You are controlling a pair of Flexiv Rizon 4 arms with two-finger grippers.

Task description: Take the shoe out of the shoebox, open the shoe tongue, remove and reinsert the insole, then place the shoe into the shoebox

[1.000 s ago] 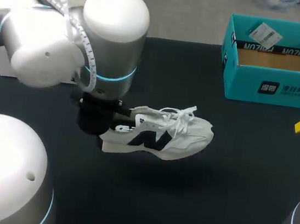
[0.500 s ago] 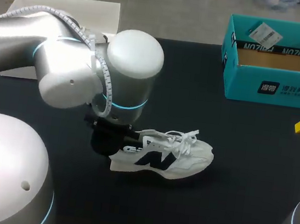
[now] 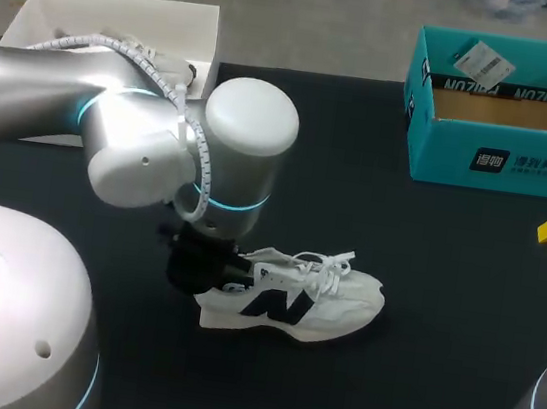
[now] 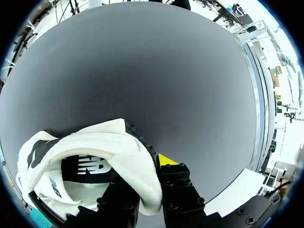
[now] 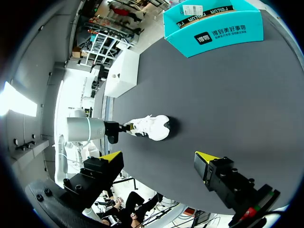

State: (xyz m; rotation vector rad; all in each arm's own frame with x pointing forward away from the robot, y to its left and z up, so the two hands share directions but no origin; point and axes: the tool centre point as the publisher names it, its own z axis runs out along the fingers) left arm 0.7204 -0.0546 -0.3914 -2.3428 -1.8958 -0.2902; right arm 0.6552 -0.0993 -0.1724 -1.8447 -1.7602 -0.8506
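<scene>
At the far left a white open box (image 3: 117, 17) sat at the tabletop's (image 3: 411, 384) back edge, behind the left arm (image 3: 150, 143). That arm's pincer was in sight from above. The wrist view showed it clamped on the heel of the white shoe (image 3: 307, 295), one finger inside the collar and one outside. The shoe stood sole down mid-tabletop, toe pointing right. Well apart at the back right stood the teal shoebox (image 3: 501, 159), open. The right pincer (image 5: 159, 164) hung spread wide, holding nothing.
</scene>
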